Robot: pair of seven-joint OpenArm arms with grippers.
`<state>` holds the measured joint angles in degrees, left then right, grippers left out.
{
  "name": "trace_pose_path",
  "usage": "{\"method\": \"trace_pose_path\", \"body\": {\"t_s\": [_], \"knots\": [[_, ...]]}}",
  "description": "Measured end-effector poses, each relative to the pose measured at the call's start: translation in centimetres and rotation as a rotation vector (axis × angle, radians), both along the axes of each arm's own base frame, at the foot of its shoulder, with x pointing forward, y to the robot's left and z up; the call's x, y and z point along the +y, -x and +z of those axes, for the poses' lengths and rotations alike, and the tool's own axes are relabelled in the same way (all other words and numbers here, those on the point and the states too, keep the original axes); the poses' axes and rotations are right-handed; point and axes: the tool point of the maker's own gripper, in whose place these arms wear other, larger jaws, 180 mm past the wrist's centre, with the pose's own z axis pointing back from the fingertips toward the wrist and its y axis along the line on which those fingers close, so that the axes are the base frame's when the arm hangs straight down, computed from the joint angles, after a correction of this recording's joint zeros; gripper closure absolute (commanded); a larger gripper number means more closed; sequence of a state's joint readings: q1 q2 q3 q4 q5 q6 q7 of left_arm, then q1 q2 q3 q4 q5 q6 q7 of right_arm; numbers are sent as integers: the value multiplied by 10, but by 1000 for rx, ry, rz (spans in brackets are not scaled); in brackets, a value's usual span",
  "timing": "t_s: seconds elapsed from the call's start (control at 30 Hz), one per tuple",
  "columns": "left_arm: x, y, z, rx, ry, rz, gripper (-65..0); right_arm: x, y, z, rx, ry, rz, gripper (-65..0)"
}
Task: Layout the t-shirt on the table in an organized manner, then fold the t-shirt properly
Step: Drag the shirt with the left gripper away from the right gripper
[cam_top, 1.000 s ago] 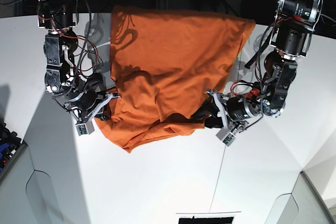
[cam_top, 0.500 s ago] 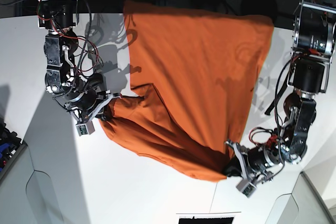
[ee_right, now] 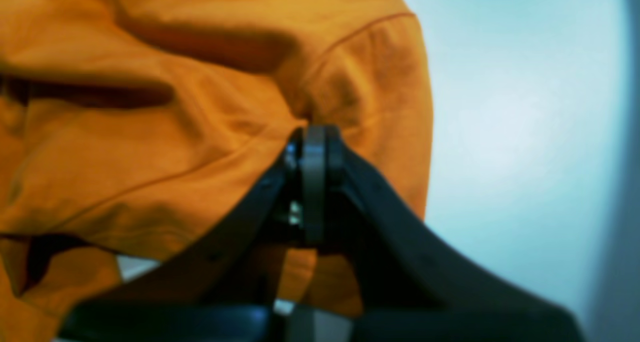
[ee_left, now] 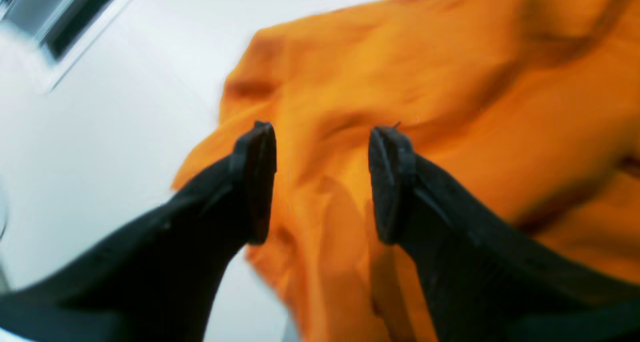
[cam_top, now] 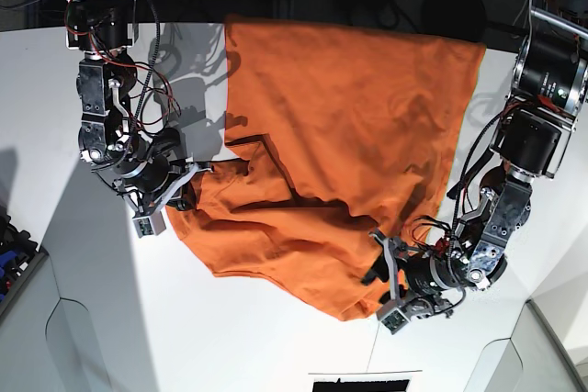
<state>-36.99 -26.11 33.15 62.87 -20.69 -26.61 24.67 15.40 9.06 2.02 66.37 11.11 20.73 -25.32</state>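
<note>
The plain burnt-orange cotton t-shirt (cam_top: 340, 135) carries no pattern, only darker orange in its folds. The smooth tabletop (cam_top: 276, 337) is white. Both grippers' fingers (ee_left: 260, 182) are matte black.

The left hand (ee_left: 322, 182) hangs partly open over the rumpled t-shirt (ee_left: 450, 97) on the table (ee_left: 100, 132).

Surface: a white, smooth table (cam_top: 276, 346) is seen, with bare white areas at both sides and in front.
Far edge: a dark border is shown along the back.
Seam: a thin line is seen running toward the near edge on the right.
Laid on it: an orange t-shirt (cam_top: 349, 126) is spread across the middle, flat toward the far edge, bunched and creased toward the near side.
</note>
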Motion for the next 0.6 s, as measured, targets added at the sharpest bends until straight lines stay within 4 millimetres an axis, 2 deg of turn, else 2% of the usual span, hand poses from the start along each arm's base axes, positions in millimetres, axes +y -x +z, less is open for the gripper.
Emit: {"method": "trace_pose_path", "body": {"t_s": [0.1,0.17,0.3,0.4,0.5,0.6], "knots": [[21,1,-6,37,-42,63,-292,-1,0,-1,1,8,2,0],[28,12,-15,104,-55,49,-220,-1,0,-1,1,9,2,0],[20,45,-35,190,-36,-20,-121,-1,0,-1,0,14,3,0],[13,74,-49,218,-44,-65,-103,-3,0,-1,1,22,4,0],[21,87,-46,187,-64,-43,-102,-3,0,-1,1,25,4,0],[39,90,-30,140,-75,6,-103,-3,0,-1,1,25,4,0]]}}
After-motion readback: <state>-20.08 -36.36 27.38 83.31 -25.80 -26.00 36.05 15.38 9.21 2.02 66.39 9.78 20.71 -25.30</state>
